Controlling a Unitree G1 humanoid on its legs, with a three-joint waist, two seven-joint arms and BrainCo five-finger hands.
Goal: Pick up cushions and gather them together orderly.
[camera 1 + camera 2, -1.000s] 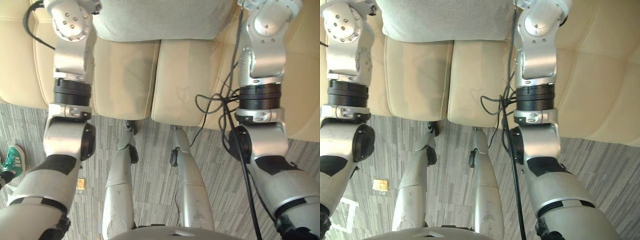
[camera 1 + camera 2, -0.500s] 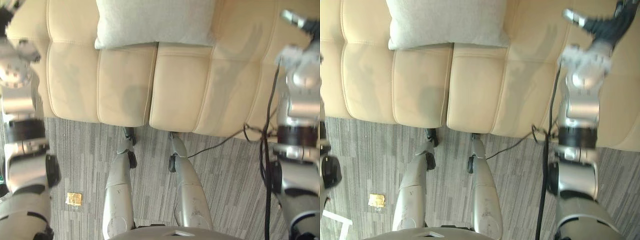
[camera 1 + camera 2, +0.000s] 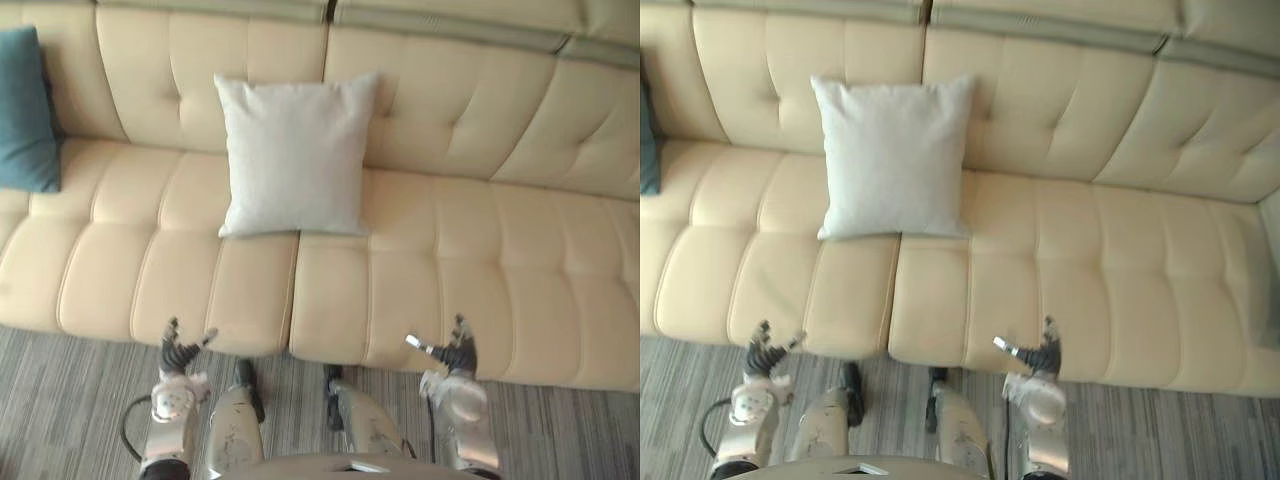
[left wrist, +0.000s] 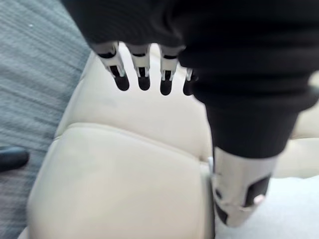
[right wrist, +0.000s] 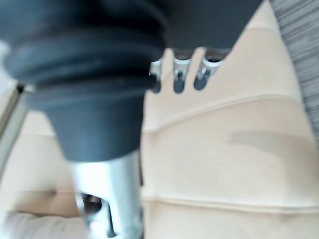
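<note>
A pale grey cushion (image 3: 290, 155) stands on the cream sofa (image 3: 480, 260), leaning upright against the backrest near the middle. A teal cushion (image 3: 25, 110) leans at the sofa's far left end, well apart from the pale one. My left hand (image 3: 177, 353) hangs low at the seat's front edge, fingers (image 4: 142, 74) straight, thumb (image 4: 239, 199) apart, nothing in it. My right hand (image 3: 453, 354) is level with it further right, also open and empty, its fingers (image 5: 179, 79) pointing over the seat. A corner of the pale cushion (image 4: 291, 209) shows past the left thumb.
Grey striped carpet (image 3: 60, 400) lies in front of the sofa. The right half of the seat (image 3: 1140, 270) is bare cushioning. The sofa's backrest (image 3: 1070, 90) runs along the far side.
The camera has tilted up to take in more of the sofa. Both arms have dropped from beside the pale cushion to the seat's front edge, leaving the cushion against the backrest.
</note>
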